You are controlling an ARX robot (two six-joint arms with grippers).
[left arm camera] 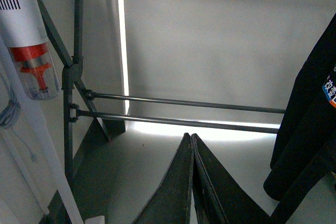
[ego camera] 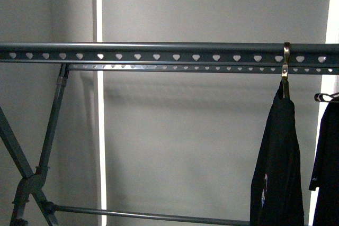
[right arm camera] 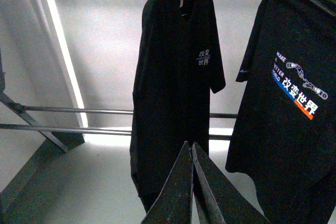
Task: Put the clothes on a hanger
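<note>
The hanger's dark grey rail [ego camera: 159, 54], pierced with heart holes, runs across the front view. A black T-shirt [ego camera: 278, 173] hangs from a gold hook [ego camera: 286, 62] on it. In the right wrist view this shirt [right arm camera: 173, 93] shows small white Chinese characters. Its blue and orange print edge shows in the left wrist view [left arm camera: 307, 108]. A second black T-shirt [right arm camera: 286, 114] on a wire hanger shows the "MAKE A BETTER WORLD" print; in the front view [ego camera: 327, 168] only its sleeve and side show. My left gripper [left arm camera: 191, 136] and right gripper [right arm camera: 190, 144] are shut and empty, below the shirts.
The rack's crossed legs [ego camera: 32, 175] stand at the left, with two low crossbars [left arm camera: 184, 121] behind my grippers. A white stick vacuum with an orange part [left arm camera: 29, 51] leans by the rack's leg. A grey wall with a bright vertical strip lies behind.
</note>
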